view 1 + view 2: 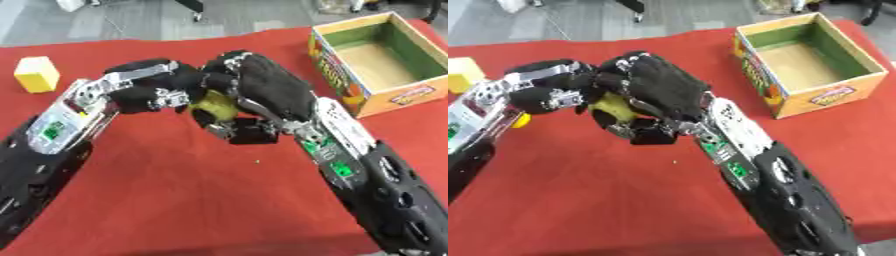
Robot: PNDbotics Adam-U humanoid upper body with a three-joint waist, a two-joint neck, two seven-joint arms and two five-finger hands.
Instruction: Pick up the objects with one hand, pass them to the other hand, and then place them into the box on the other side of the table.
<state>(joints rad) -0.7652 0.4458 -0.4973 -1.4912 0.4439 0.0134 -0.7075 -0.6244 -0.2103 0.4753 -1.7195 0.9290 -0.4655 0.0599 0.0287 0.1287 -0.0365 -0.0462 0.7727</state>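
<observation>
Both arms meet over the middle of the red table (175, 200), hands pressed close together around a small yellow-green object (215, 104). The left hand (144, 90) comes in from the left side, fingers curled toward the object from its left and upper side. The right hand (262, 87) comes in from the lower right and arches over the object, its black back turned up to the camera, fingers curled down around the far and right side, with fingertips (249, 134) showing below the object. The object sits between the two hands, only a small rounded yellow patch of it visible; its shape cannot be made out. Both hands are in contact with it or just beside it; the right hand bears it. The object is above the cloth rather than resting on it. The open cardboard box (376, 60), printed on its outer walls, green and tan inside, stands at the far right of the table, well apart from the hands, and nothing is seen inside. A yellow block (37, 74) stands at the far left edge. In the right eye view a small yellow piece (521, 119) shows just beside the left wrist.
</observation>
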